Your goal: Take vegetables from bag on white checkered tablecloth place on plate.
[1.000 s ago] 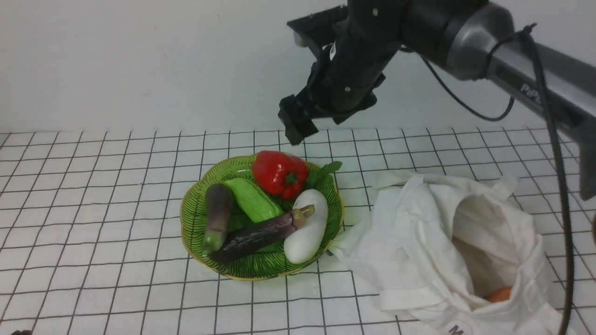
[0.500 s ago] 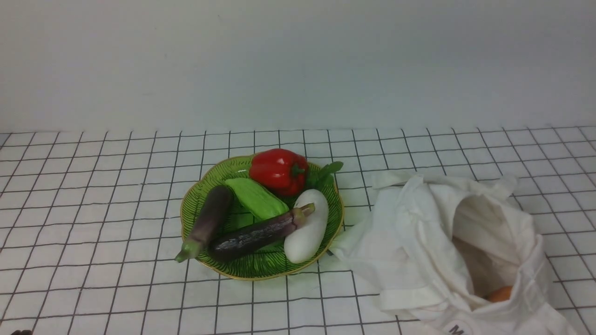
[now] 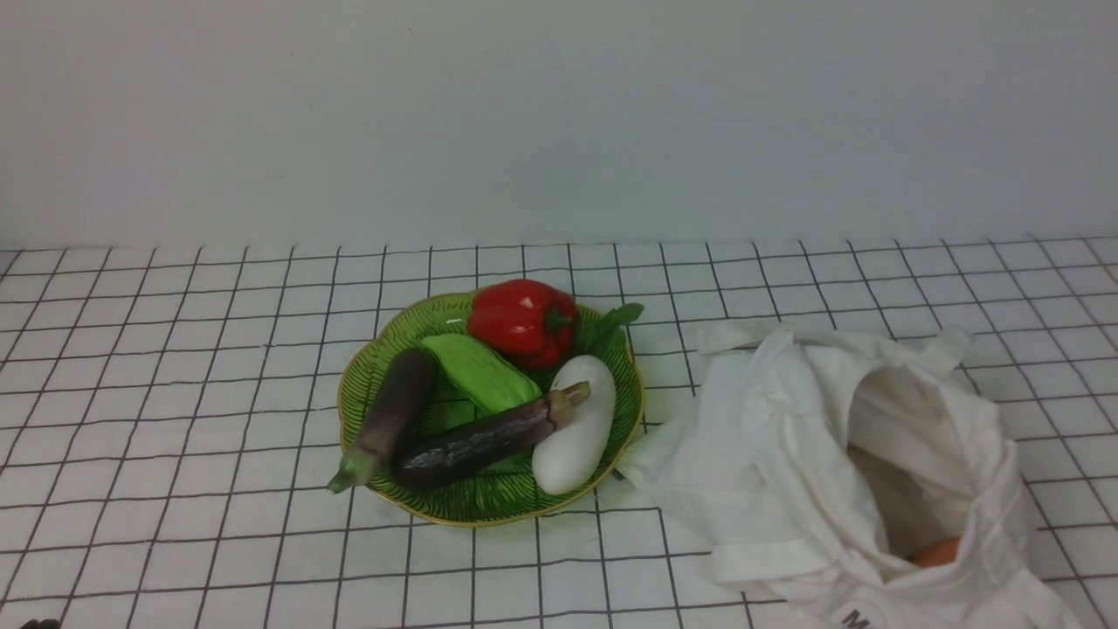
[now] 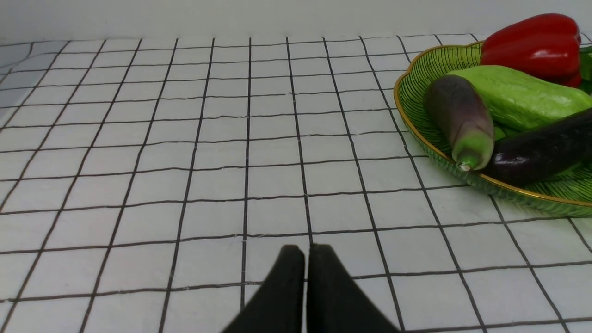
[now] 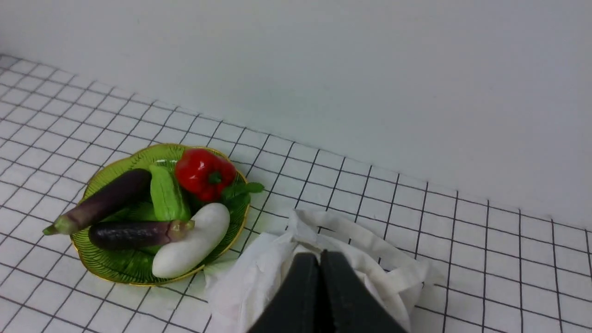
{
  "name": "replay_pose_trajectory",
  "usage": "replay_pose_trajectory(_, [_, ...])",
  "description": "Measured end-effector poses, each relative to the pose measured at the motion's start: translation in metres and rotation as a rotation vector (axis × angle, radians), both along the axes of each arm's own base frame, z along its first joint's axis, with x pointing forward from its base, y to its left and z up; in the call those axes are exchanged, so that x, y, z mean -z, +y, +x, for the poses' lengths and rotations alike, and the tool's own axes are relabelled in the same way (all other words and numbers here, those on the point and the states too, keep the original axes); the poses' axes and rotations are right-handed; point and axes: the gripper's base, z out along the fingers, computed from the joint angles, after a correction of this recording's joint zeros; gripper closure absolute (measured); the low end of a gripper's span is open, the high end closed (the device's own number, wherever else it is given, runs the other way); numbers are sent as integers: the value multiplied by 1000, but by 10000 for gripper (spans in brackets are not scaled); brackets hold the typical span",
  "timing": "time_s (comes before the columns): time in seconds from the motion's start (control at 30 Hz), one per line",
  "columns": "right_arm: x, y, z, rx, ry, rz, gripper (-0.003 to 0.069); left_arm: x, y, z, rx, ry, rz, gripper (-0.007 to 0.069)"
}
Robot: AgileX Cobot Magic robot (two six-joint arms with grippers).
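Observation:
The red bell pepper lies at the far edge of the green plate, which sits on the white checkered tablecloth. The pepper also shows in the left wrist view and the right wrist view. The white bag lies open to the right of the plate, with something orange inside it. Neither arm shows in the front view. My left gripper is shut and empty above bare cloth left of the plate. My right gripper is shut and empty above the bag.
On the plate lie two dark purple eggplants, a light green gourd, a white oblong vegetable and a green leaf sprig. A pale wall stands behind the table.
The right arm, above the plate one second ago, has withdrawn out of the front view. The left eggplant's stem end has slid out over the plate's rim. The pepper has turned slightly.

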Motion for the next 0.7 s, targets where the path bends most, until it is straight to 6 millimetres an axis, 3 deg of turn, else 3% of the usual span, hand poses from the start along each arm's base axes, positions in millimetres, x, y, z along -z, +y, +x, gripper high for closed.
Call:
replay_pose_trajectory(0.27, [88,-18,-48,-103,-284,197,673,0,0,0,0,0,0,632])
replay_pose_trajectory(0.33, [96,-19,-50,-111,-314,216,673,0,0,0,0,0,0,632])
replay_pose_trajectory(0.5, [139,-17,-54,-153,-467,308,673,0,0,0,0,0,0,632])
replay_pose_trajectory(0.7, [167,-12,-47,-159,-449,299,673,0,0,0,0,0,0,632])
